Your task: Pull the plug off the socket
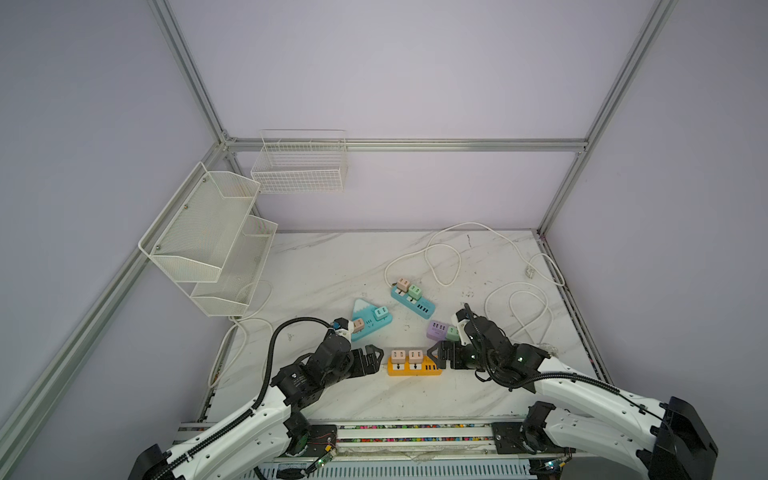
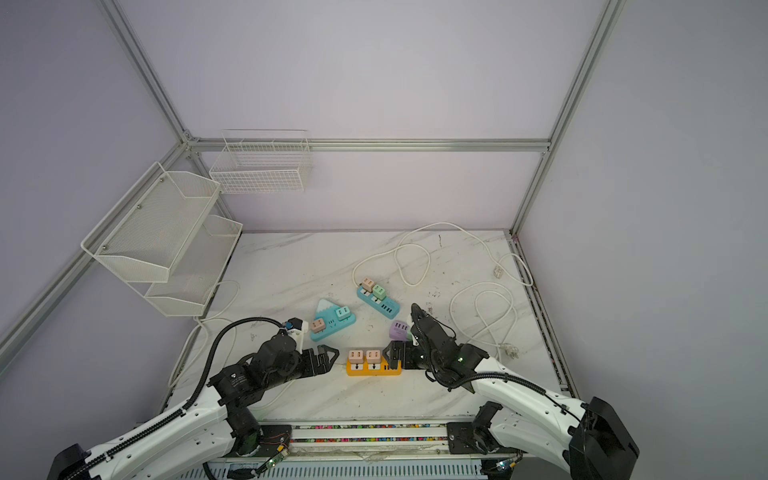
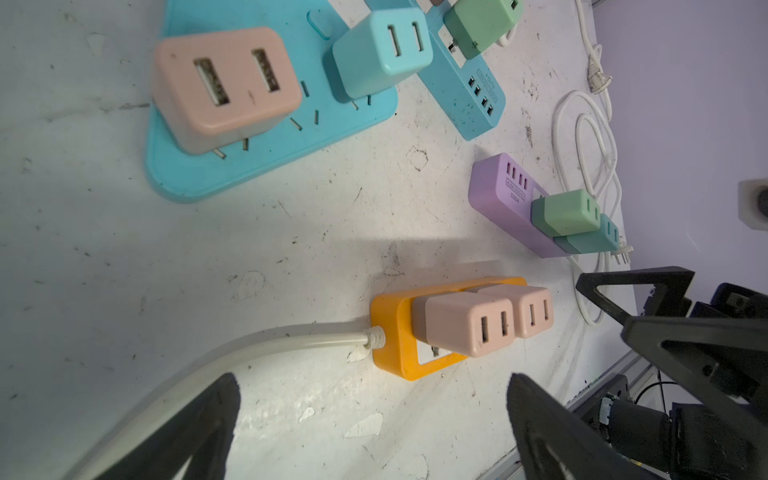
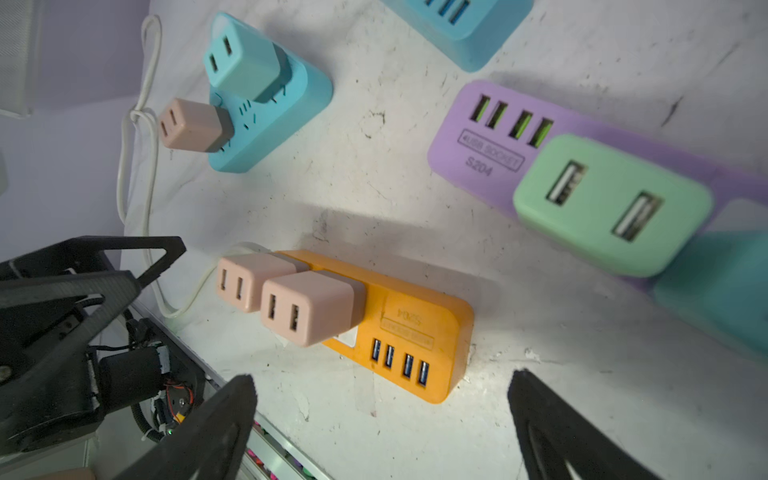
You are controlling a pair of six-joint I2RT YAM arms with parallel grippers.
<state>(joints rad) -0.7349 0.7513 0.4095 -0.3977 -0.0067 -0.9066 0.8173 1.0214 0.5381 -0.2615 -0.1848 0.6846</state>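
Pink boxy plugs (image 1: 398, 355) sit in smooth orange strip (image 1: 419, 371) — both jaws wide, empty.

"Which socket is it?"

"The orange power strip (image 1: 414, 368). It lies flat near the front of the marble bench (image 1: 332, 270), with its white cord (image 3: 299, 334) at its left end."

"And the plugs?"

"Two pink USB chargers stand upright, side by side. Both the left pink charger (image 1: 398, 355) and the right pink charger (image 1: 415, 355) are seated in it."
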